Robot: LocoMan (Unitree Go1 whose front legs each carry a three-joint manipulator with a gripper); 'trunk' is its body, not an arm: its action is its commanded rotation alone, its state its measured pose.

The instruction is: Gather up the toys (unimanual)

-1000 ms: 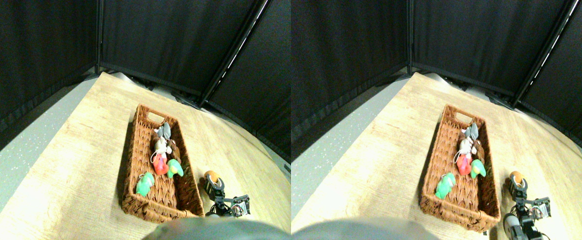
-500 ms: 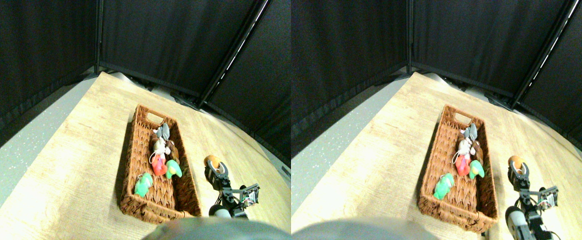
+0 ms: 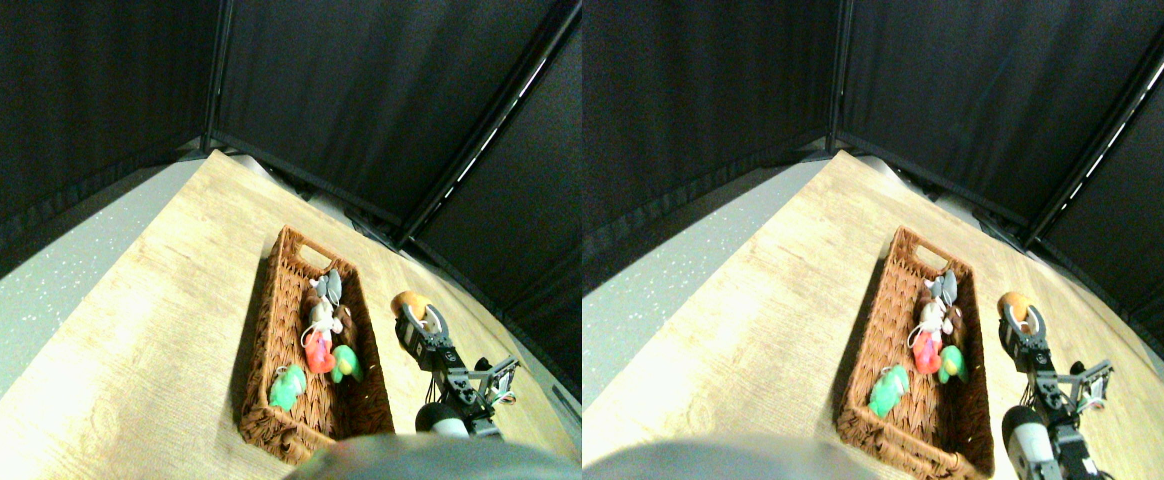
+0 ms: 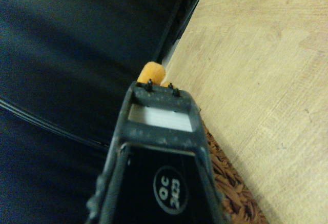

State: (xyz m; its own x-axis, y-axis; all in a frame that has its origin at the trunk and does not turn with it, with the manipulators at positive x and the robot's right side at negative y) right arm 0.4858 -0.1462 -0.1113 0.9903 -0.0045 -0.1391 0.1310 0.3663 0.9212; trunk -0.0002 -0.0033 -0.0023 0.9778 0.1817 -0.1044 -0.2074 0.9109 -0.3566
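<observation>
Your right end effector (image 3: 420, 318) pinches the orange toy (image 3: 409, 303) just right of the basket (image 3: 287, 290), whose long axis runs away from you.

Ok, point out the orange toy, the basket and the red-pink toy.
orange toy (image 3: 410, 303): stereo pair view, its rounded top at the right gripper.
basket (image 3: 260, 345): stereo pair view, left woven wall.
red-pink toy (image 3: 317, 354): stereo pair view, its body.

Brown woven wicker basket (image 3: 277, 330) sits on a pale wood-grain tabletop (image 3: 172, 330), with black curtains (image 3: 362, 90) behind. Plush toys inside are green (image 3: 288, 388), red-pink (image 3: 318, 352), white and grey. The black gripper (image 3: 416, 318) has an orange plush toy (image 3: 408, 303).
</observation>
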